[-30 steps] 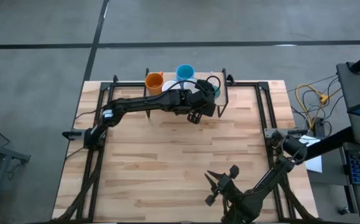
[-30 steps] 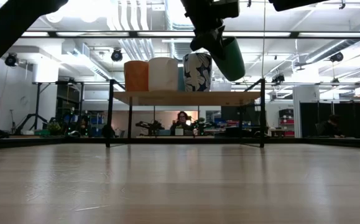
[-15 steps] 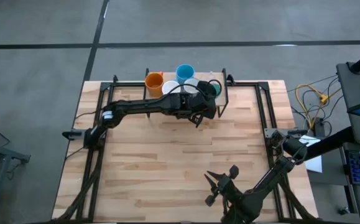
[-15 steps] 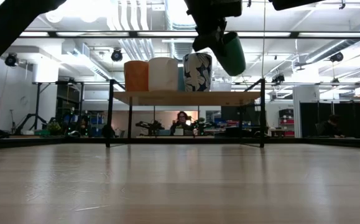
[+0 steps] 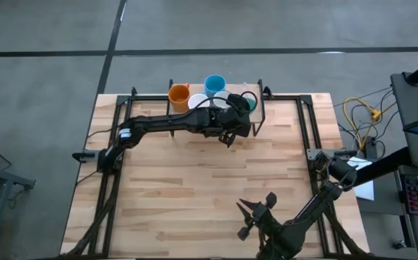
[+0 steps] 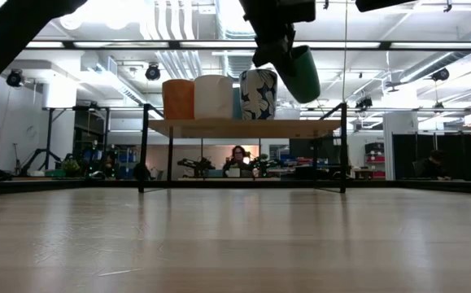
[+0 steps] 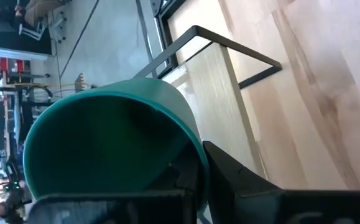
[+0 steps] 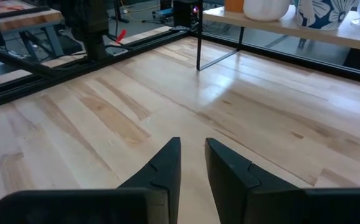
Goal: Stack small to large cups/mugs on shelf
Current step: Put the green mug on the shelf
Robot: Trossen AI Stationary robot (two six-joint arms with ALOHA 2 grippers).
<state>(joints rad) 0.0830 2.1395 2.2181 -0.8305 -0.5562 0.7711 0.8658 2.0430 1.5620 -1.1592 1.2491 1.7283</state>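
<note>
The dark green mug [image 6: 302, 73] is hanging tilted in the air, just above the right end of the shelf [image 6: 243, 128], and the left claw [image 5: 230, 132] is pinching its wall from the rim, clenched on it. In the left wrist view the mug's open mouth [image 7: 105, 146] is filling the frame, with the plank and its black leg showing beyond. On the shelf the orange cup [image 6: 178, 99], the white cup [image 6: 214, 97] and a flower-patterned mug [image 6: 258, 94] are standing in a row; the light blue cup [image 5: 214, 84] is sitting behind them. The right claw [image 8: 192, 163] is waiting low over the near side of the desk [image 5: 194, 195], its fingers slightly apart and gripping nothing.

The risk, to my eye, is that tilt: set down crooked, the green mug could be tipping over or rolling off the plank's end. It is also hanging close beside the patterned mug, so a sideways drift could be knocking that one into the row.
</note>
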